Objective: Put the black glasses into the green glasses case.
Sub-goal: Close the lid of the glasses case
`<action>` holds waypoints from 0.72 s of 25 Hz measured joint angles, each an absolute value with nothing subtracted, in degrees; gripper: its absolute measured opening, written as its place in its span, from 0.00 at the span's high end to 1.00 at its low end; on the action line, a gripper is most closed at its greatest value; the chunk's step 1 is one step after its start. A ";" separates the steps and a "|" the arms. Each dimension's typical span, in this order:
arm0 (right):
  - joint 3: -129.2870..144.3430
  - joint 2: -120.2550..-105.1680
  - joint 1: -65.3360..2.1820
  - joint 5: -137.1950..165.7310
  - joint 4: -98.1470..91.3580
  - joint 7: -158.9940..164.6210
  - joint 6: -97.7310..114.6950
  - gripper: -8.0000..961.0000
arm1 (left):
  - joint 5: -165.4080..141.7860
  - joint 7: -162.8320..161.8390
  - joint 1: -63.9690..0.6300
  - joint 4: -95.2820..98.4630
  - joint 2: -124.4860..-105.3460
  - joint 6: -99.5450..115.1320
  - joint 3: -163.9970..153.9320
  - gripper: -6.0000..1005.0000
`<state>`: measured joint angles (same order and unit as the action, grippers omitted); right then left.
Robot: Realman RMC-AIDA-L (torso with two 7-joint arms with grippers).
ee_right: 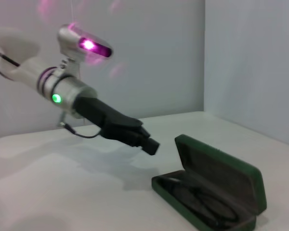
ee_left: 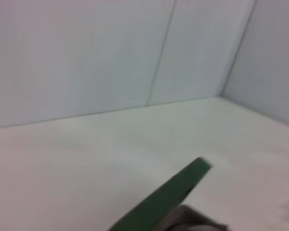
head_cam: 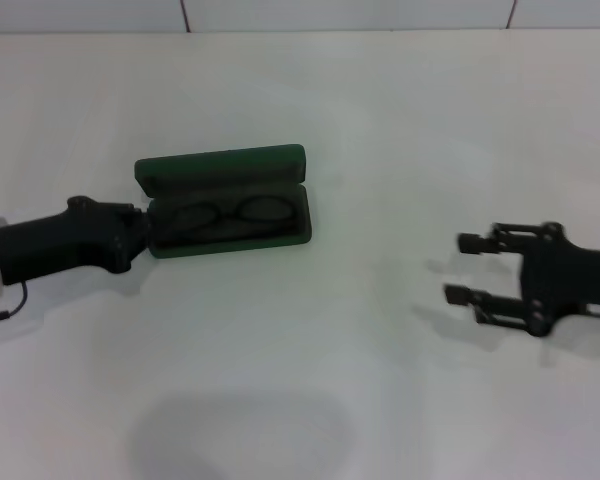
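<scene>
Head view shows the black glasses point(head_cam: 230, 218) lying inside the green glasses case point(head_cam: 226, 200), lid raised, on the white table point(head_cam: 380, 350). My left gripper point(head_cam: 140, 235) sits at the case's left end; its jaws are closed. My right gripper point(head_cam: 463, 268) hovers well apart, fingers spread.

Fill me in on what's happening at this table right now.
The black glasses already lie inside the green glasses case, which sits open on the white table with its lid up. The left hand is at the case's left end; I cannot tell whether it touches it. The right hand hangs open well off to the right, holding nothing.
</scene>
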<state>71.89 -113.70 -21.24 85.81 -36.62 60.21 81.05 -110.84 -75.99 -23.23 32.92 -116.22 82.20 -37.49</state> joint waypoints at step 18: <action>68.82 -113.70 -20.33 88.78 -31.17 52.90 85.69 0.17 | -115.49 -76.97 -25.73 33.34 -116.78 71.32 -37.11 0.99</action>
